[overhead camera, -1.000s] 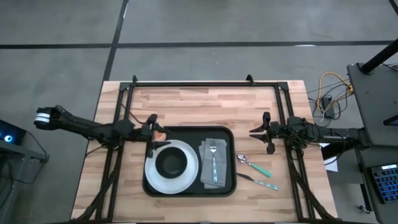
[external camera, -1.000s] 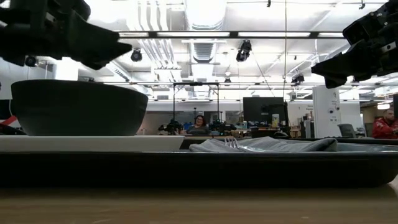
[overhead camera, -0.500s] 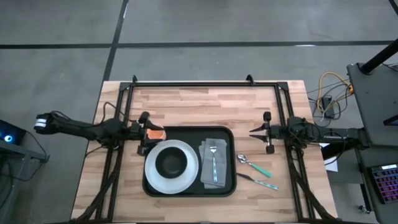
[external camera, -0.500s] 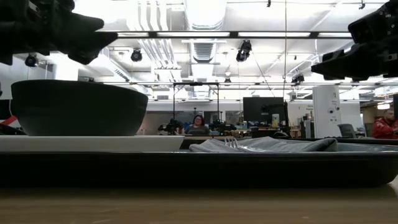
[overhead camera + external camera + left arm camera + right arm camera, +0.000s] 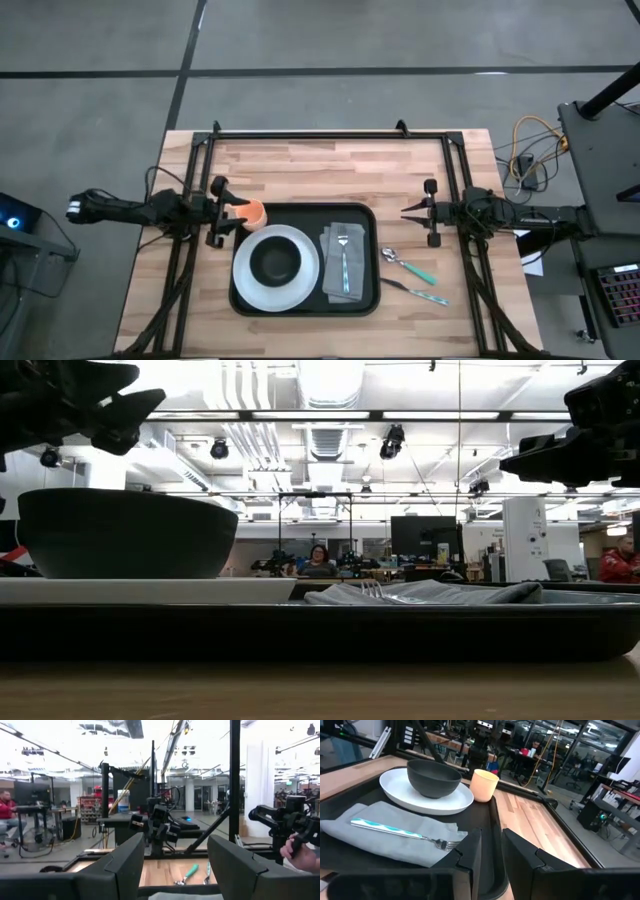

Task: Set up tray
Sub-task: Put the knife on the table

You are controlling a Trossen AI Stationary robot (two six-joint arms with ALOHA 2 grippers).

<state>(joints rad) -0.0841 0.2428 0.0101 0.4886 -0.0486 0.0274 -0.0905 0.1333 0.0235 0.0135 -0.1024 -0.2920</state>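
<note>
The black tray [image 5: 305, 305] lies in the middle of the table. On it a dark bowl [image 5: 275, 262] sits on a white plate [image 5: 300, 285]. Beside the plate a fork [image 5: 343, 258] lies on a grey napkin [image 5: 355, 230]. An orange cup [image 5: 252, 213] stands upright at the tray's far left corner and also shows in the right wrist view [image 5: 484, 785]. My left gripper [image 5: 226, 212] is open and empty, just left of the cup. My right gripper [image 5: 404, 211] hovers right of the tray, empty, with a narrow gap between its fingers [image 5: 470, 855].
A teal-handled spoon [image 5: 412, 267] and a second piece of cutlery [image 5: 418, 293] lie on the wood right of the tray. Black frame rails [image 5: 330, 135] run along the table's far edge and sides. Bare wood lies between the tray and the far rail.
My left gripper has drawn back toward the table's left edge and risen a little. The cup has stayed upright at the tray's far left corner.
</note>
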